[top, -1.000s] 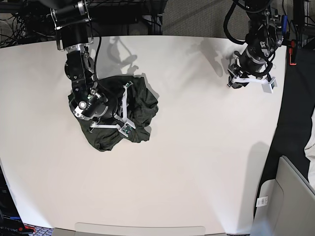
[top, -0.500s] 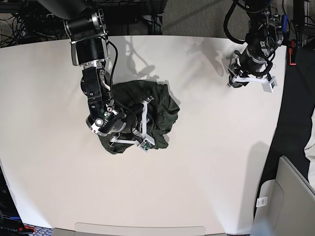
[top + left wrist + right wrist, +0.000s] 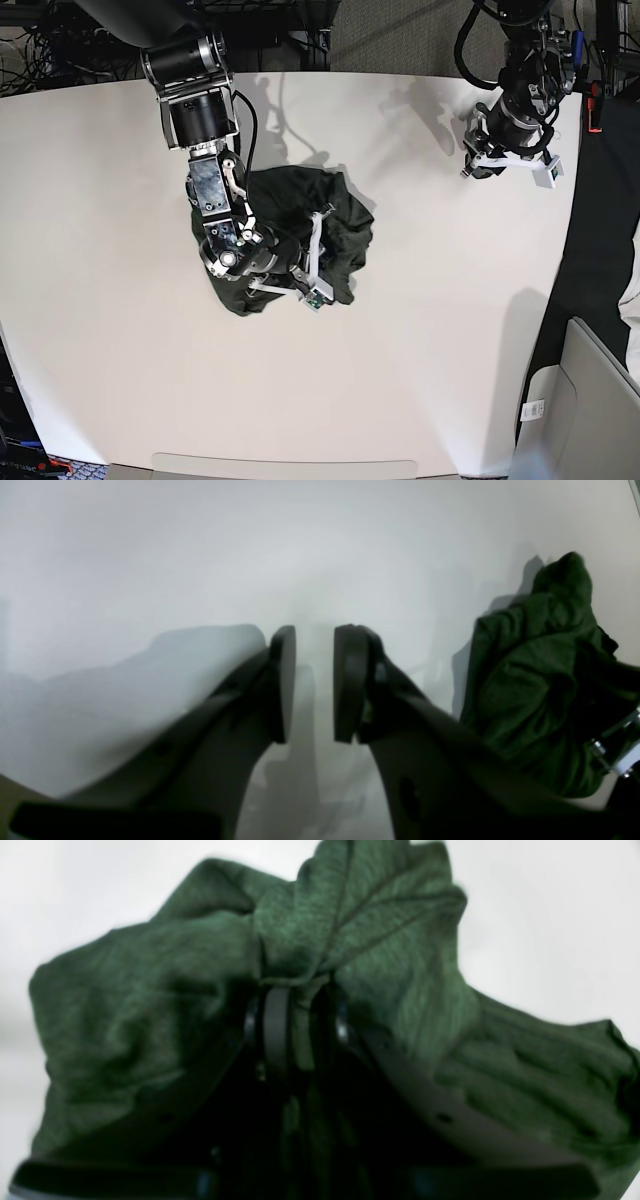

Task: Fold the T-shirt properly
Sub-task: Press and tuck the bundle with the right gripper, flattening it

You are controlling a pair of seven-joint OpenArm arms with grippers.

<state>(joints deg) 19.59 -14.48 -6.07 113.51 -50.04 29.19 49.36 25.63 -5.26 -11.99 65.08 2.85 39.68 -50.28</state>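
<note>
In the left wrist view, the left jaws (image 3: 315, 682) fill the bottom of the picture, dark and blurry. There is a gap between the two pads and nothing sits in it, so they are a little open and hold nothing. Under them is only the plain white tabletop (image 3: 150, 555). Off to the right of these jaws, well apart, sits the T-shirt (image 3: 530, 680), a dark green heap. Its right side is cut off by the picture edge, and a bit of shiny metal pokes in there that is too small to make out.

In the right wrist view, the right jaws (image 3: 300, 1027) are pinched shut on a fold of the T-shirt. The green cloth bunches up just above the pads and hangs down on both sides. It hides most of the jaws, and the space below them is too dark to see. The whole picture is soft and fuzzy.

In the base view, the right arm reaches down over the crumpled shirt, so its jaws are hidden and part of the shirt too. The heap is wrapped around those jaws, and far from the left jaws, which hang over bare tabletop near the far corner. Black cables (image 3: 40, 40) and a dark floor (image 3: 600, 240) lie past the tabletop's edges. A grey box (image 3: 590, 410) is cut off at the corner.
</note>
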